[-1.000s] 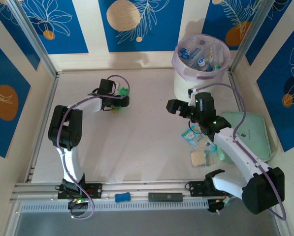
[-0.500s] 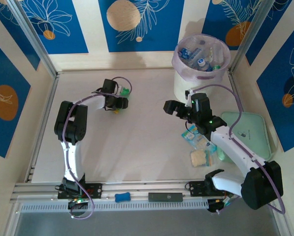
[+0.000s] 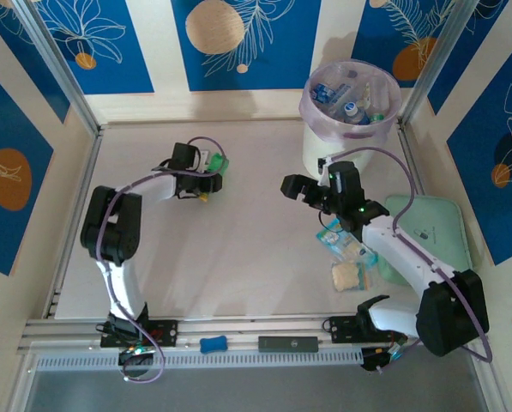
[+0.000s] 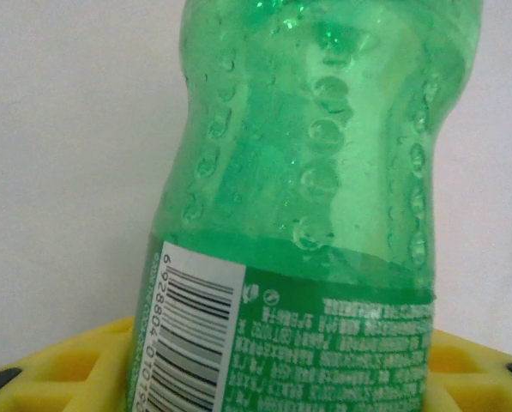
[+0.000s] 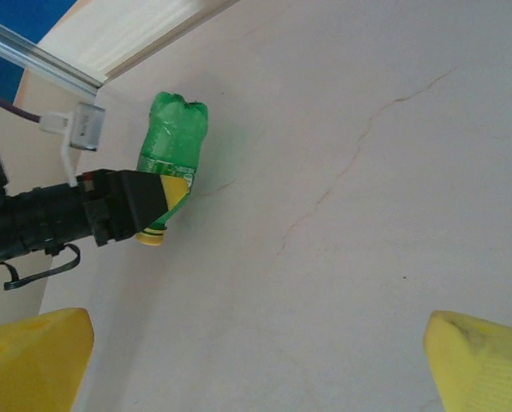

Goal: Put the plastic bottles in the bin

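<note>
Because green bottle (image 3: 215,162) lay on tabletop (image 3: 238,257) well apart from bin (image 3: 321,148), other bottles (image 3: 348,109) already inside, I had left claw (image 3: 207,177) clenched on its label end for carrying; right claw (image 3: 292,187) hung released, empty, between them.

A bottle (image 3: 216,161) is lying at the far left of the surface (image 3: 238,257), clamped between the fingers of the left tool (image 3: 206,178). The bin (image 3: 317,148) is standing in the far right corner, with bottles (image 3: 350,109) lying inside. The right tool (image 3: 293,188) is hovering in front of it, with packets (image 3: 341,240) and a flat case (image 3: 436,232) lying nearer, to its right.
</note>
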You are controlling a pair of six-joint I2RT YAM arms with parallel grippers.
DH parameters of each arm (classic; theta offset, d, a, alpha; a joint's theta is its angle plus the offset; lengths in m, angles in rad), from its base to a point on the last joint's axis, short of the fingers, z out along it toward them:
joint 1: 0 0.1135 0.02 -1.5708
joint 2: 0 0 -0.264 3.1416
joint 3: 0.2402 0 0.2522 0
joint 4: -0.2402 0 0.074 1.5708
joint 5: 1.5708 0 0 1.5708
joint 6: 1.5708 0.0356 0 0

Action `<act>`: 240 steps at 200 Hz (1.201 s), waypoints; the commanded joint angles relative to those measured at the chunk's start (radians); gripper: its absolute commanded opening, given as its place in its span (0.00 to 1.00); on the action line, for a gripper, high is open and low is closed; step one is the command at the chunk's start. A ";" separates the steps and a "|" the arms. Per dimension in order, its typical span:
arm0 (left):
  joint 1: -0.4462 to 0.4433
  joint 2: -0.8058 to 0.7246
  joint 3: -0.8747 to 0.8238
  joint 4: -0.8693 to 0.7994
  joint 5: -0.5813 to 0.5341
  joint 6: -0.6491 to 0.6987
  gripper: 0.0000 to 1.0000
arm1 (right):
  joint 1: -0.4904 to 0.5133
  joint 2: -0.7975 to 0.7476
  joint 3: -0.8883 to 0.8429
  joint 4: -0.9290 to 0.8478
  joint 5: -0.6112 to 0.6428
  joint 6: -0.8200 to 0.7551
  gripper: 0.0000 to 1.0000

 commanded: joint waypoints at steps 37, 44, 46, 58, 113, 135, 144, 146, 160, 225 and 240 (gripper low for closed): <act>-0.091 -0.263 -0.244 0.298 0.132 -0.165 0.48 | 0.070 0.100 0.072 0.174 -0.117 0.056 0.99; -0.108 -0.285 -0.270 0.322 0.135 -0.179 0.48 | 0.079 0.117 0.081 0.186 -0.128 0.058 0.99; -0.113 -0.292 -0.277 0.328 0.134 -0.184 0.47 | 0.082 0.120 0.083 0.191 -0.130 0.059 0.99; -0.145 -0.325 -0.315 0.358 0.125 -0.200 0.47 | 0.097 0.149 0.099 0.211 -0.146 0.061 0.99; -0.253 -0.434 -0.430 0.446 0.101 -0.258 0.47 | 0.138 0.284 0.170 0.262 -0.198 0.096 0.98; -0.276 -0.457 -0.447 0.439 0.096 -0.253 0.48 | 0.144 0.328 0.182 0.286 -0.222 0.118 0.95; -0.281 -0.460 -0.454 0.443 0.095 -0.252 0.47 | 0.146 0.344 0.186 0.298 -0.235 0.126 0.93; -0.280 -0.460 -0.456 0.443 0.095 -0.253 0.47 | 0.147 0.346 0.187 0.300 -0.237 0.127 0.92; -0.288 -0.456 -0.462 0.452 0.105 -0.261 0.48 | 0.152 0.365 0.193 0.311 -0.252 0.134 0.89; -0.327 -0.427 -0.469 0.501 0.138 -0.290 0.48 | 0.152 0.389 0.197 0.313 -0.260 0.130 0.75; -0.337 -0.427 -0.468 0.506 0.140 -0.288 0.48 | 0.153 0.390 0.195 0.315 -0.261 0.130 0.70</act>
